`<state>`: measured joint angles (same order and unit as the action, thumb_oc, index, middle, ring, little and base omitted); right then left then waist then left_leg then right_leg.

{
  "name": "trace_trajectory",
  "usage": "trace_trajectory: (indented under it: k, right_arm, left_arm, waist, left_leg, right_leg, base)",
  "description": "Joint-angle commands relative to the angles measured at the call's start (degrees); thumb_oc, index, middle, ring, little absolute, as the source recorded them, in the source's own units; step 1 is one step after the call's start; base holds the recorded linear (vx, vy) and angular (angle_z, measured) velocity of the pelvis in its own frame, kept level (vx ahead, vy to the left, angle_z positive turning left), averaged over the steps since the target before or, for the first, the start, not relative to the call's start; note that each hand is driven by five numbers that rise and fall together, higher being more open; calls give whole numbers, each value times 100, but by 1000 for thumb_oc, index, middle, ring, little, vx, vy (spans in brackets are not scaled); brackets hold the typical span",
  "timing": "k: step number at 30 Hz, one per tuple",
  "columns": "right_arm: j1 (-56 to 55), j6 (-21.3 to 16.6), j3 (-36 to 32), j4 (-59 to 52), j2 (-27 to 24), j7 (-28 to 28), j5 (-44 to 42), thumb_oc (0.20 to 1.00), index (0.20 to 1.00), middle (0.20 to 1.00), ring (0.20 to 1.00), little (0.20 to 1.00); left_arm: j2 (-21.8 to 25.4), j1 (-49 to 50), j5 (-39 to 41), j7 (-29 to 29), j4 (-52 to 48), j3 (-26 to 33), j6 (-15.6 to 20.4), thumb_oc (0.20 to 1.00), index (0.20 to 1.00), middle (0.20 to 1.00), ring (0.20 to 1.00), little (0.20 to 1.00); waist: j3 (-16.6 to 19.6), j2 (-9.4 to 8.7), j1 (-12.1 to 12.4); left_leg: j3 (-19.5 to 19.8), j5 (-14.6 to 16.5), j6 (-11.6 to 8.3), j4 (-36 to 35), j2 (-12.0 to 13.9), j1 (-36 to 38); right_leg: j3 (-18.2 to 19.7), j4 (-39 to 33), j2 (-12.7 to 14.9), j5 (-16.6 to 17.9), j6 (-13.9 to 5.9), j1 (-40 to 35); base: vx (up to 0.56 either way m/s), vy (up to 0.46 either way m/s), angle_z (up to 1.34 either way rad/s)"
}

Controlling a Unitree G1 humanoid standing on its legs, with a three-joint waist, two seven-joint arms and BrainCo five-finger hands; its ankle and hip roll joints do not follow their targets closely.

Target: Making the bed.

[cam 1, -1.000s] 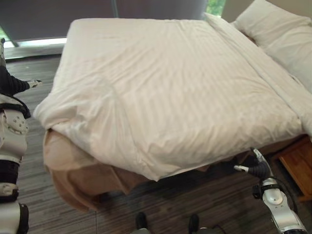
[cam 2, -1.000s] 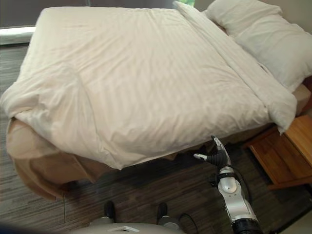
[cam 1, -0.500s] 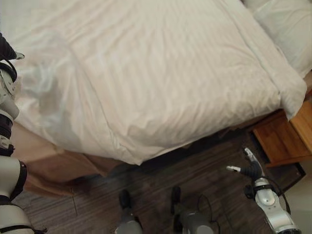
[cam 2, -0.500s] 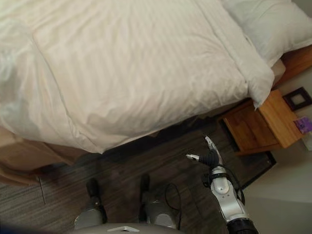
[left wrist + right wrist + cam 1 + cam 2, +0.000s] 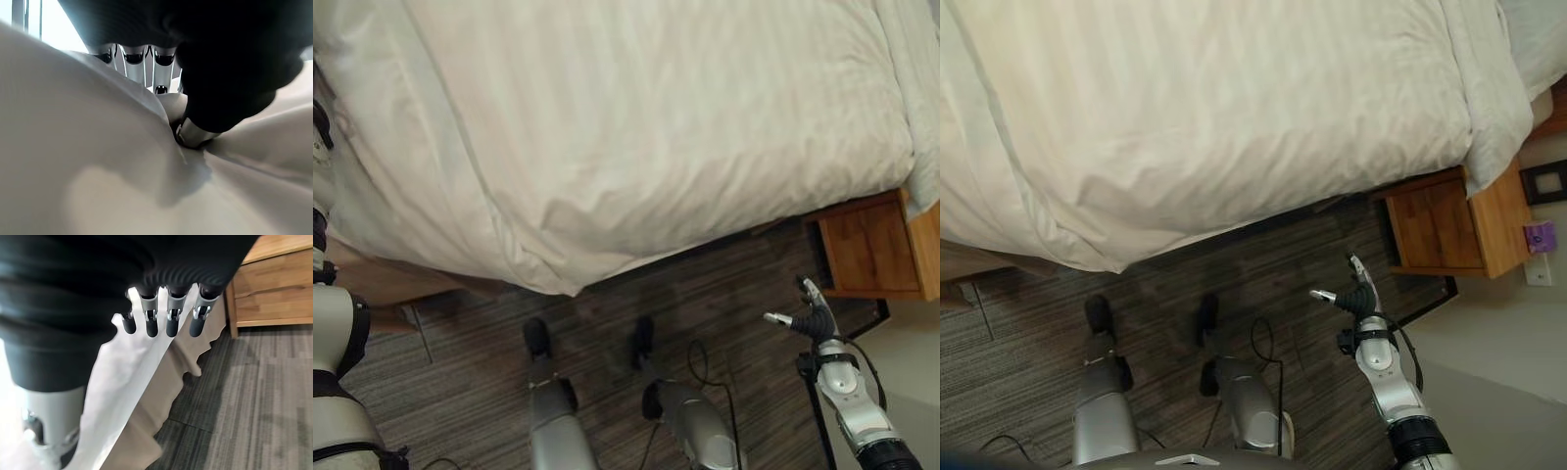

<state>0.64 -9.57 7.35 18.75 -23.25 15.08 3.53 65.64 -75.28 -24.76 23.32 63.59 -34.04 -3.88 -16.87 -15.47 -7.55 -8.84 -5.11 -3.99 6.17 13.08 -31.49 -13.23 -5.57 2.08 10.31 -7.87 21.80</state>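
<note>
Left hand (image 5: 210, 88) clamped on the white striped duvet (image 5: 656, 127) – right hand (image 5: 1356, 294) relaxed, fingers apart, over the dark carpet floor (image 5: 1263, 274).

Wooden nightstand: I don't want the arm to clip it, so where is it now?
The wooden nightstand stands on the floor at the right of the eye views, beside the bed under the duvet's hanging corner, beyond the open right hand.

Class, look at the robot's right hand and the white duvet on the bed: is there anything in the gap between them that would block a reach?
Nothing visible blocks it. The right robot hand hangs open over bare striped carpet, apart from the duvet. The wooden nightstand stands off to the side, not in the path. The left robot hand already grips the duvet.
</note>
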Motion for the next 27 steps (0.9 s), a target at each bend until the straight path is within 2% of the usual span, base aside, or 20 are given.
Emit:
trace_trajectory:
  k: [1,2,4,6,8,9,10,11,13,15,16,17,18,19,20,23,24,25,26,27]
  right_arm:
    - [16,-213,-213,-508,-130,43,-27,1000,1000,1000,1000,1000]
    - [-25,-226,-271,-702,-164,-37,21,1000,1000,1000,1000,1000]
    - [-80,-235,-312,-838,-206,-75,55,1000,1000,1000,1000,1000]
    - [-166,-225,-392,-1000,-225,-123,85,1000,1000,1000,1000,1000]
    - [-162,-202,-492,-967,-226,-163,51,1000,1000,1000,1000,1000]
    - [-169,-181,-549,-938,-203,-177,46,1000,1000,1000,1000,1000]
    - [-183,-163,-574,-919,-265,-195,53,1000,1000,1000,1000,1000]
    - [-198,-134,-643,-883,-294,-207,62,1000,1000,1000,1000,1000]
    - [-233,-120,-784,-853,-335,-226,18,1000,1000,1000,1000,1000]
    - [-268,-107,-917,-951,-375,-270,3,1000,1000,1000,1000,1000]
    - [-283,-118,-985,-1032,-399,-288,-3,1000,1000,1000,1000,1000]
    - [-282,-118,-978,-1032,-402,-288,-3,1000,1000,1000,1000,1000]
    - [-319,-138,-1162,-1262,-466,-319,40,1000,1000,1000,1000,1000]
    - [-328,-131,-1150,-1275,-476,-322,39,1000,1000,1000,1000,1000]
    - [-394,-162,-1310,-1524,-529,-402,46,1000,1000,1000,1000,1000]
    - [-417,-204,-1416,-1717,-546,-466,-58,1000,1000,1000,1000,1000]
    - [-410,-216,-1441,-1761,-553,-505,-123,1000,1000,1000,1000,1000]
    - [-455,-240,-1440,-1832,-557,-615,-219,1000,1000,1000,1000,1000]
    - [-477,-251,-1453,-1861,-575,-663,-256,1000,1000,1000,1000,1000]
    - [-501,-256,-1457,-1876,-585,-698,-284,1000,1000,1000,1000,1000]
  left_arm:
    - [318,-79,368,39,-361,122,141,200,200,200,200,200]
    - [508,126,368,67,-603,267,165,200,200,200,200,200]
    - [649,479,404,86,-799,565,182,200,200,200,200,200]
    - [760,1295,627,152,-1088,1318,254,200,200,200,200,200]
    - [760,2373,879,220,-1405,2198,362,200,200,200,200,200]
    - [669,2935,923,246,-1563,2630,365,200,200,200,200,200]
    - [517,3752,997,243,-1764,3299,385,200,200,200,200,200]
    - [375,4235,1016,261,-1904,3653,383,200,200,200,200,200]
    - [-114,5568,1066,262,-2242,4607,402,200,200,200,200,200]
    - [-565,6398,1056,241,-2383,5153,375,200,200,200,200,200]
    - [-797,6716,1069,229,-2399,5323,367,200,200,200,200,200]
    - [-800,6731,1068,228,-2406,5337,366,200,200,200,200,200]
    - [-1110,7133,1108,190,-2151,5536,377,200,200,200,200,200]
    - [-1125,7173,1104,187,-2169,5565,377,200,200,200,200,200]
    - [-1410,7532,1114,146,-2077,5696,366,200,200,200,200,200]
    - [-1636,7796,1119,128,-1944,5780,348,200,200,200,200,200]
    - [-1716,7863,1127,105,-1772,5761,339,282,282,282,282,282]
    - [-1783,8004,1076,61,-1314,5761,326,702,702,702,702,702]
    - [-1828,8039,1072,1,-975,5756,292,1000,1000,1000,1000,1000]
    - [-1818,8045,1072,-31,-758,5729,296,1000,1000,1000,1000,1000]
  waist:
    - [-33,306,129]
    - [6,389,234]
    - [8,448,289]
    - [9,533,403]
    - [46,604,636]
    - [71,632,732]
    - [112,707,797]
    - [153,748,892]
    - [237,866,1022]
    - [346,972,1107]
    - [391,1007,1174]
    - [391,1010,1164]
    - [511,1079,1323]
    - [513,1091,1290]
    - [632,1144,1393]
    - [750,1185,1492]
    - [816,1204,1533]
    - [920,1216,1593]
    - [977,1217,1624]
    - [1009,1225,1623]
  left_leg:
    - [-21,184,-156,-1117,-257,1085]
    - [-29,214,-145,-1117,-285,1205]
    - [-34,234,-141,-1117,-301,1312]
    - [-33,264,-141,-1117,-332,1453]
    - [-30,290,-146,-1117,-373,1607]
    - [-15,306,-140,-1117,-406,1684]
    - [12,321,-144,-1117,-433,1773]
    - [42,335,-142,-1117,-470,1852]
    - [133,364,-149,-1117,-536,1996]
    - [253,384,-158,-1117,-595,2121]
    - [321,392,-171,-1117,-621,2171]
    - [325,392,-171,-1117,-622,2173]
    - [436,379,-191,-1117,-661,2222]
    - [455,379,-193,-1117,-661,2227]
    - [545,382,-211,-1117,-699,2278]
    - [637,367,-240,-1117,-707,2316]
    - [690,363,-261,-1117,-720,2334]
    - [732,350,-286,-1117,-715,2369]
    - [759,346,-294,-1117,-714,2388]
    - [781,353,-292,-1117,-716,2403]
  right_leg:
    - [-47,57,753,-169,-713,-121]
    - [-76,57,786,-229,-713,-257]
    - [-95,57,806,-248,-713,-361]
    - [-137,57,852,-330,-713,-556]
    - [-235,57,921,-404,-713,-741]
    - [-268,57,951,-433,-713,-840]
    - [-331,57,993,-486,-713,-977]
    - [-402,57,1030,-530,-702,-1094]
    - [-547,57,1094,-643,-674,-1339]
    - [-717,57,1144,-733,-647,-1594]
    - [-821,57,1161,-783,-630,-1716]
    - [-826,57,1161,-784,-630,-1721]
    - [-1007,57,1196,-859,-598,-1915]
    - [-1028,57,1195,-865,-599,-1933]
    - [-1197,57,1202,-932,-570,-2099]
    - [-1361,57,1216,-986,-551,-2253]
    - [-1437,57,1204,-1012,-538,-2324]
    - [-1545,57,1202,-1047,-530,-2426]
    - [-1604,57,1200,-1059,-524,-2474]
    - [-1629,57,1199,-1065,-522,-2504]
  base:
    - [29,-27,7]
    - [29,-20,8]
    - [47,-36,6]
    - [55,-52,8]
    - [61,-46,16]
    - [65,-68,7]
    - [91,-67,3]
    - [94,-76,21]
    - [82,-68,40]
    - [70,-57,54]
    - [40,-35,52]
    - [43,-58,46]
    - [26,-34,39]
    - [38,-58,40]
    - [23,-33,31]
    - [24,-21,17]
    - [19,-7,10]
    - [18,-6,11]
    - [17,5,9]
    - [16,27,7]
